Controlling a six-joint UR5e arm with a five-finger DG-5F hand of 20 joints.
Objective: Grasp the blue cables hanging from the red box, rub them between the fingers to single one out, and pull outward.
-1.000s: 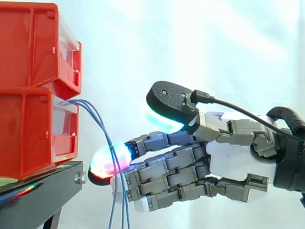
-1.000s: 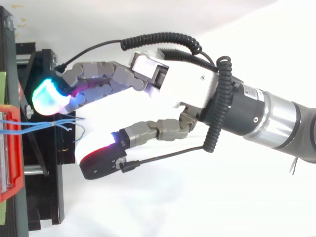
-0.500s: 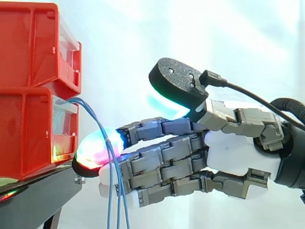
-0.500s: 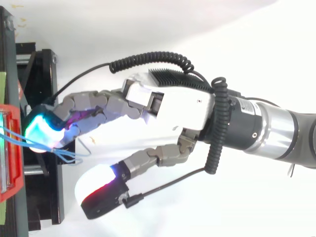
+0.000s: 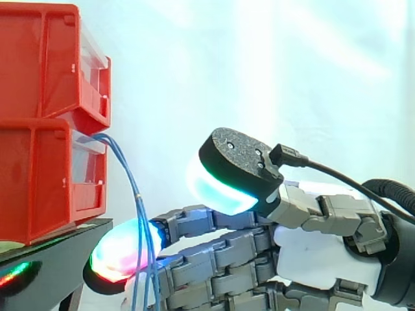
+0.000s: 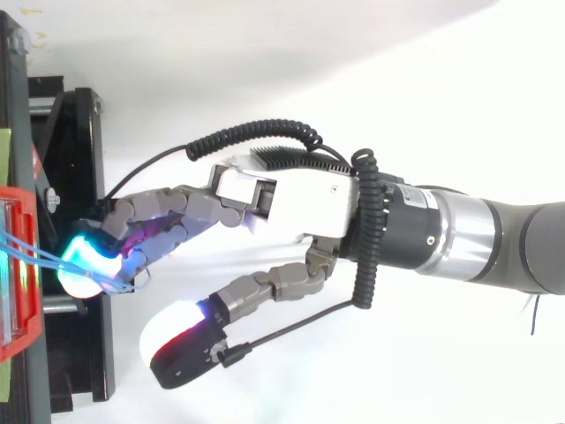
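Your hand (image 6: 300,199) is spread wide, thumb well clear, gripping nothing; blue cables (image 5: 138,197) from the red box (image 5: 39,181) ahead drape across its fingertips (image 5: 117,256).

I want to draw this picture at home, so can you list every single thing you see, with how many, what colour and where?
red bins: two, red, stacked at the left on the stand.
black stand: one, black, under the bins.
blue cables: a small bunch, blue, hanging from the lower bin down across the fingers.
white curtain: one, white, behind everything.
arm: one, grey and silver, coming in from the right.
hand: one, white and grey, fingers stretched towards the cables, thumb held apart.
fingertips: thick pads, glowing green, red and cyan, by the cables near the stand.
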